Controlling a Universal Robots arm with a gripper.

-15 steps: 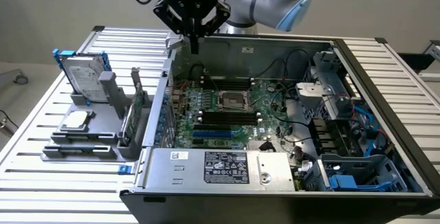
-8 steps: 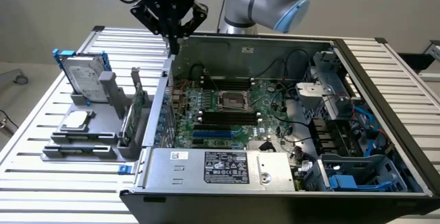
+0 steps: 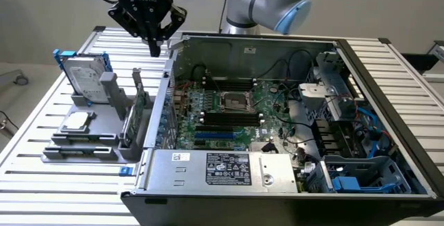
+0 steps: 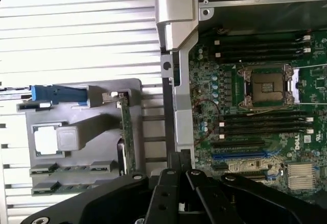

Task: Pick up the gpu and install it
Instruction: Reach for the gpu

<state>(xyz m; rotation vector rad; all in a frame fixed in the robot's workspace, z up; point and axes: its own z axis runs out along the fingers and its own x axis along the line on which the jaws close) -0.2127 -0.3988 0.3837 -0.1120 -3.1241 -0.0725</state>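
The claw (image 3: 155, 51), pressed together and holding nothing, hangs in the upper left of the exterior view, over the worktop (image 3: 62, 184) by the corner of the open computer case (image 3: 277, 40). The gpu (image 3: 141, 113) stands on edge in the grey holder (image 3: 83, 156), left of centre and just beside the case wall, untouched. A good pick needs the claw spread, squared across the thin board and lowered straight. Clearance to the case wall looks slim, though that is hard to judge.

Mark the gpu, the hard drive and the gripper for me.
gpu (image 3: 141, 116): exterior view, green board face.
hard drive (image 3: 86, 78): exterior view, silver cover.
gripper (image 3: 157, 48): exterior view, between its shut fingertips.
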